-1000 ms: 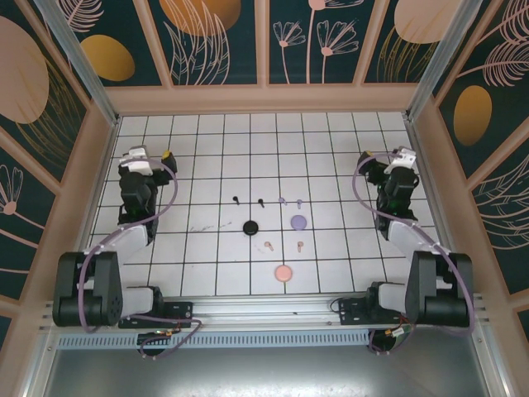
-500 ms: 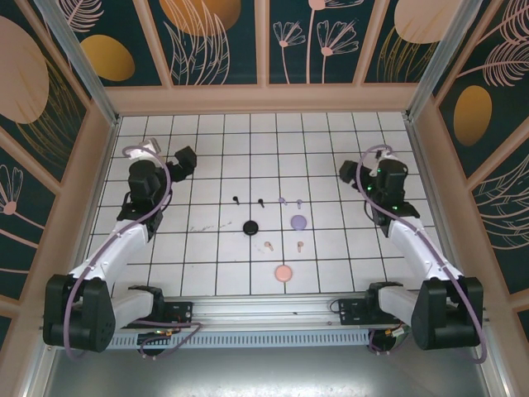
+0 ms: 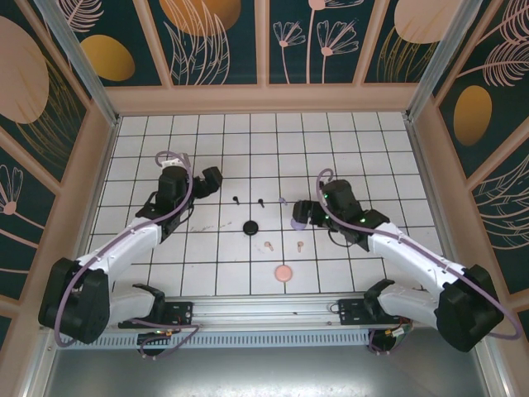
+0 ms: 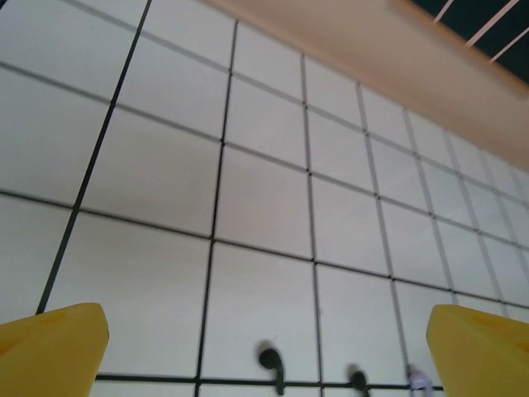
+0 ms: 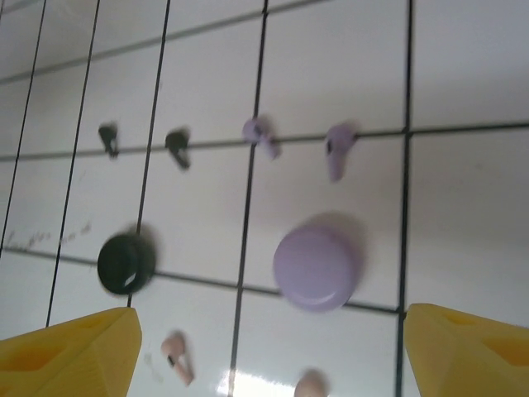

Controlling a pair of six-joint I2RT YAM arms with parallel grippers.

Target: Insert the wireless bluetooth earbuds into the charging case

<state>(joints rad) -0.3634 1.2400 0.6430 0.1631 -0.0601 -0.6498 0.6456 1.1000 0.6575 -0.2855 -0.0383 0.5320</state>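
Note:
Two black earbuds lie mid-table, with the black case below them. Both black earbuds show just ahead of my open left gripper, which hovers left of them. My right gripper is open over the lavender case, nothing between its fingers. Two lavender earbuds lie beyond that case. Two pink earbuds lie nearer, above the pink case.
The white gridded table is walled by a wooden rim at the back and on both sides. Faint scuff marks sit left of the black case. Both arm bases stand along the near rail.
Both arms have swung inward from the table's outer sides toward the middle. The left gripper now points at the black earbuds and the right one has come over the lavender case.

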